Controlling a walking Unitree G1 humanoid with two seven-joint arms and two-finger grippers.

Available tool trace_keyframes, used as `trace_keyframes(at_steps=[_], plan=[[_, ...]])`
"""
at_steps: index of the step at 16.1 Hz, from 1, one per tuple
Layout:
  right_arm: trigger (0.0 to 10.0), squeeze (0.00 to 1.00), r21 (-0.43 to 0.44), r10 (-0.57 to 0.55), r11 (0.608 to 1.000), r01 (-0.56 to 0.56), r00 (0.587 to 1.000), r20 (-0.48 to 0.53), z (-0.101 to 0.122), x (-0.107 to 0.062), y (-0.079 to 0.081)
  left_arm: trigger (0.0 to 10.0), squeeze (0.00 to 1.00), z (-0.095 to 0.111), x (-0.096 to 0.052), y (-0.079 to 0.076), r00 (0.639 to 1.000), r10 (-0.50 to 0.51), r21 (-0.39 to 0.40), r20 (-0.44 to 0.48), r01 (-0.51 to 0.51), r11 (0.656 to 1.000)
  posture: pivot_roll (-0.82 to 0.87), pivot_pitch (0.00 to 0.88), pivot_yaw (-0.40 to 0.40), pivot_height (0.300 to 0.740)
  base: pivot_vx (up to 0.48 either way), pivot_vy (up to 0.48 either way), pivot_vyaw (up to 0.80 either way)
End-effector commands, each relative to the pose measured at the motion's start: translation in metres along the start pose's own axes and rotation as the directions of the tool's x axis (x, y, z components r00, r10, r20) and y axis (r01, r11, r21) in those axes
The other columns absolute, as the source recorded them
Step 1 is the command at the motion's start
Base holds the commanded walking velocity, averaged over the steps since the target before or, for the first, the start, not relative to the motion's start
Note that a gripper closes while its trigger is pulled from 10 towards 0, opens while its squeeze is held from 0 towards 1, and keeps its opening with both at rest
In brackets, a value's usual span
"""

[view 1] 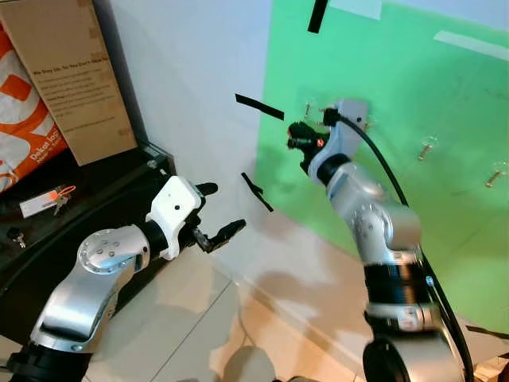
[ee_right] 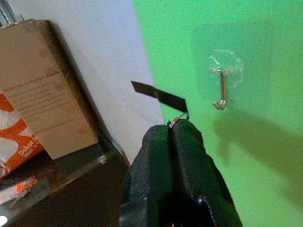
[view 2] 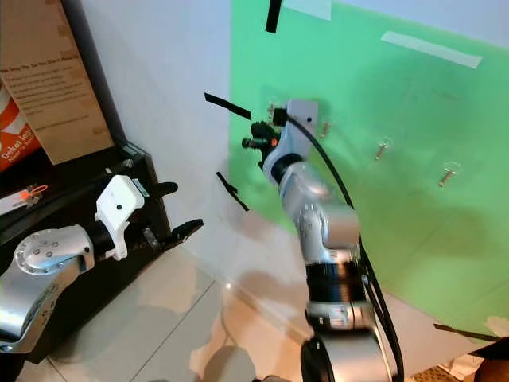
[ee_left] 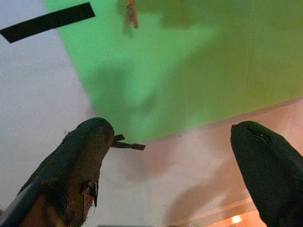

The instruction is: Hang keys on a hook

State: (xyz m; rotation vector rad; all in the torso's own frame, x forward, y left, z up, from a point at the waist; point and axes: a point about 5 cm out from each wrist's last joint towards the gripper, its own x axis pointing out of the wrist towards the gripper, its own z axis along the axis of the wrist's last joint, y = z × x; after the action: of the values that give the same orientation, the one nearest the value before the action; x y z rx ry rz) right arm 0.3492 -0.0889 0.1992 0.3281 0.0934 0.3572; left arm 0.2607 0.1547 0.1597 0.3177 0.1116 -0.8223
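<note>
The right hand [ee_right: 178, 124] was clenched on a key ring [ee_right: 179, 119], raised just beside a clear hook [ee_right: 221, 90] on the green panel [view 1: 445, 119]. The left hand [view 1: 219, 215] hung released near the wall

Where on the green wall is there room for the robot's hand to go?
Bare green board lies above the metal hooks. It is crowded at the leftmost clear-backed hook, where the right gripper pinches a key ring.
</note>
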Motion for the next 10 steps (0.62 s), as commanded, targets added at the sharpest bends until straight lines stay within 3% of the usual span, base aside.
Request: trace_keyframes(at_steps=[1,10], plan=[[10.0,0.0,0.022,0.007,1.0,-0.008,1.0,0.015,0.004,0.004,-0.003,10.0,0.0,0.003,-0.002,0.0,1.0,-0.011,0.008,0.0,0.011,1.0,0.03,0.0,-0.039,0.74,0.0,0.0,0.0],[10.0,0.0,0.135,-0.047,0.99,0.042,0.998,0.038,0.009,0.021,-0.013,10.0,0.0,0.006,0.0,0.0,1.0,-0.012,0.002,0.006,0.012,1.0,0.03,0.0,-0.043,0.74,0.0,0.0,0.0]])
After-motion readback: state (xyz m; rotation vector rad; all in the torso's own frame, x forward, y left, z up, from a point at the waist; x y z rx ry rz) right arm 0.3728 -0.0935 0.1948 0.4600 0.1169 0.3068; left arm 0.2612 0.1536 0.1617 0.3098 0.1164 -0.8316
